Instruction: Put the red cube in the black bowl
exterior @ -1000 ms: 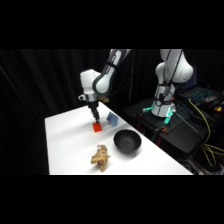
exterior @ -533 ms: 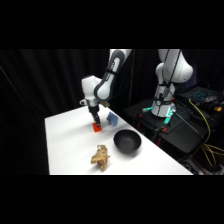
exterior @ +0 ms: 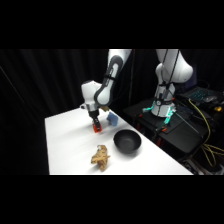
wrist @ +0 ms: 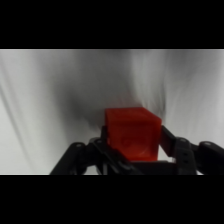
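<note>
While lowered to the white table (exterior: 65, 135), the black two-finger gripper (exterior: 96, 127) is seen clamped on the small bright red-orange cube (wrist: 132, 134).

Only the wrist view shows a finger pressed against each side of the cube; from the side, the round glossy black bowl (exterior: 127, 142) is seen near the gripper, the light blue block (exterior: 112, 118) just beside it, and the tan lumpy figure (exterior: 100, 158) apart on the table, against black curtains.
</note>
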Tool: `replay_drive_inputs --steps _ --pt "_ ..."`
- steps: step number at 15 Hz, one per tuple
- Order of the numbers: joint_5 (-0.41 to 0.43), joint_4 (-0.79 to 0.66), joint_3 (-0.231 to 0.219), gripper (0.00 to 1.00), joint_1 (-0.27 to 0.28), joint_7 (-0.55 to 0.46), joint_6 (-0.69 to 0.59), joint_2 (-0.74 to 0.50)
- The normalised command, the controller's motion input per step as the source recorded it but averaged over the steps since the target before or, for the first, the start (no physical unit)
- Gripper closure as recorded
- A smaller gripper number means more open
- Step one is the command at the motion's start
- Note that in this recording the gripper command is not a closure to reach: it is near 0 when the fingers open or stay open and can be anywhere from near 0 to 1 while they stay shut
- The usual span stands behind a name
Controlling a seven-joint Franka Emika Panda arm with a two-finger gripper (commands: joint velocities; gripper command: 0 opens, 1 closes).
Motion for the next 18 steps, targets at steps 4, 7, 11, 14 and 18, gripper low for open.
replay_drive_inputs --steps 4,7,11,14,18 --pt "-0.146 0.11 -0.108 1.00 0.102 0.31 -0.03 -0.04" --pt "-0.224 -0.20 -0.196 1.00 0.293 0.47 -0.24 -0.46" --pt "-0.271 -0.43 -0.171 1.00 0.326 0.44 -0.30 -0.75" --pt "-0.304 -0.42 -0.110 1.00 0.232 0.37 -0.21 -0.69" --pt "-0.196 -0.37 -0.006 1.00 0.106 0.23 -0.11 -0.49"
